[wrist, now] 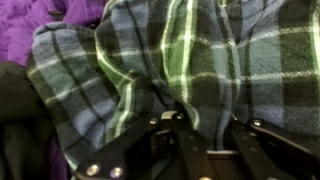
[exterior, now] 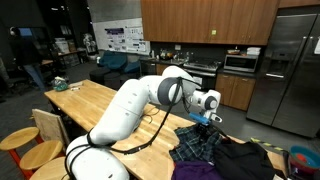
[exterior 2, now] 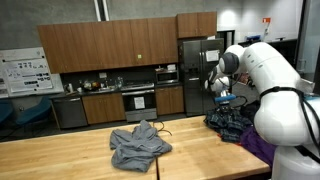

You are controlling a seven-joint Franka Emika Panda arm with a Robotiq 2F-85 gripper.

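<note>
Pincer pinching plaid cloth, crumpled, fold running straight away

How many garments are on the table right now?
4: gray garment alone on the table; plaid flannel in the gripper, purple garment and black garment beside it. Others may be buried.

— Where do the fingers end?
— Their tips sink out of sight into folds of the plaid cloth, which runs off the wrist view's top and right edges.
— And the clothes pile?
— In an exterior view the arm hides part of it. The posters are too small to read.
</note>
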